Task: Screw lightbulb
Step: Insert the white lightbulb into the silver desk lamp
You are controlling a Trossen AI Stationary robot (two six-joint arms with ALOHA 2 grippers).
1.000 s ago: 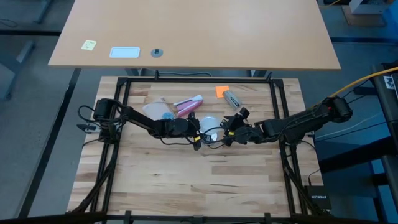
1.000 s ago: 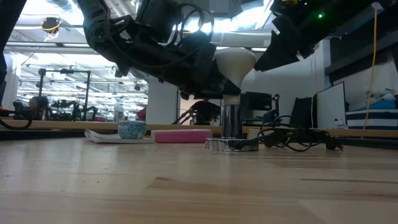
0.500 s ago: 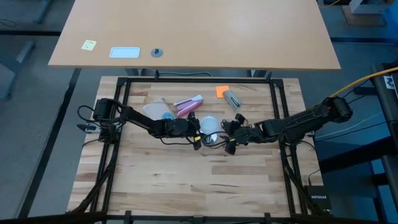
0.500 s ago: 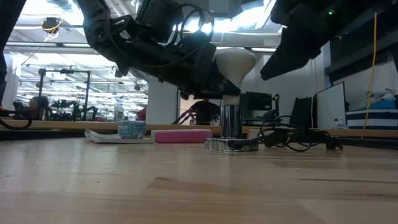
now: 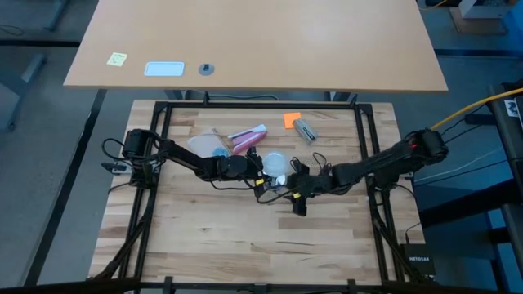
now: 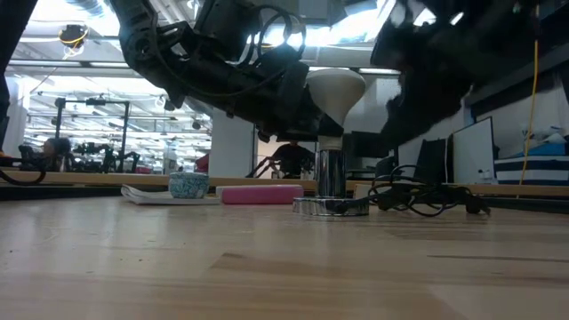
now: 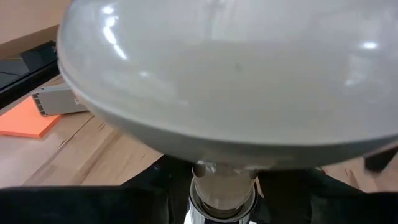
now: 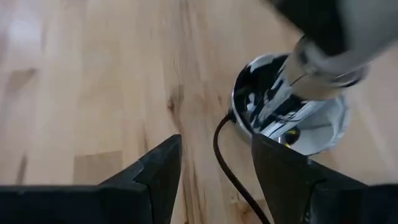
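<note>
The frosted-white lightbulb stands upright, its neck in the top of the silvery socket, which rests by its round foot on the wooden table. From above the bulb shows at the table's middle. My left gripper comes from the left and is shut on the bulb's neck; the bulb fills the left wrist view. My right gripper is open and empty, just near of the socket's foot. My left gripper holds the bulb's neck, right above the socket's top end, between its two fingers. The fingers come level from the table's left. The socket stands upright on its foot. The picture's bottom edge cuts off the place of contact.
A thin black cord runs from the socket's foot and lies coiled on the right. A pink-and-white tube, a small cup, an orange note and a grey piece lie at the back. Bare wood lies toward the near edge.
My right gripper has drawn away from the bulb's right side, going toward the table's near edge and a little left. The bulb, the socket and my left gripper have kept still.
</note>
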